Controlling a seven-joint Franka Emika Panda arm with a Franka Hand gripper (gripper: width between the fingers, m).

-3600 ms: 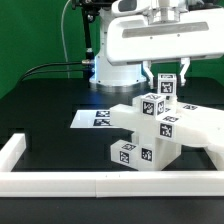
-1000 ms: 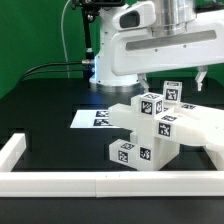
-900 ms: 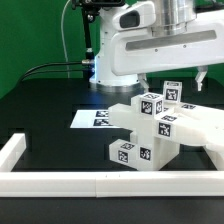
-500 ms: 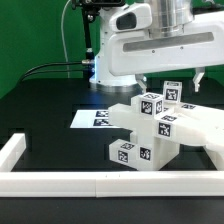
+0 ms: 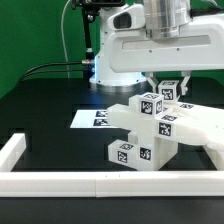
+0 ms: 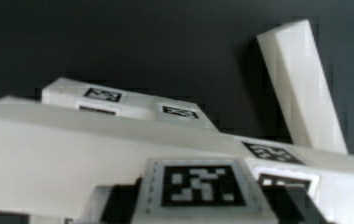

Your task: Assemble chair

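The partly built white chair (image 5: 160,128) lies on the black table, its blocky parts bearing square tags. A small tagged white block (image 5: 169,90) stands upright on top of it. My gripper (image 5: 168,84) is straight above this block, with one finger on each side. In the wrist view the block's tag face (image 6: 202,185) sits between the two dark fingers (image 6: 126,196), which press against its sides. The gripper (image 6: 202,198) is shut on it. A long white border rail (image 6: 302,85) slants away on the table beyond the flat white chair body (image 6: 85,140).
The marker board (image 5: 92,118) lies flat on the table at the exterior view's left of the chair. A long white border rail (image 5: 100,182) runs along the front, with a corner piece (image 5: 12,148) at the left. The robot's base (image 5: 115,70) stands behind.
The gripper was already over the upright block and has come down a little; its fingers still flank and grip it. The chair has moved slightly.
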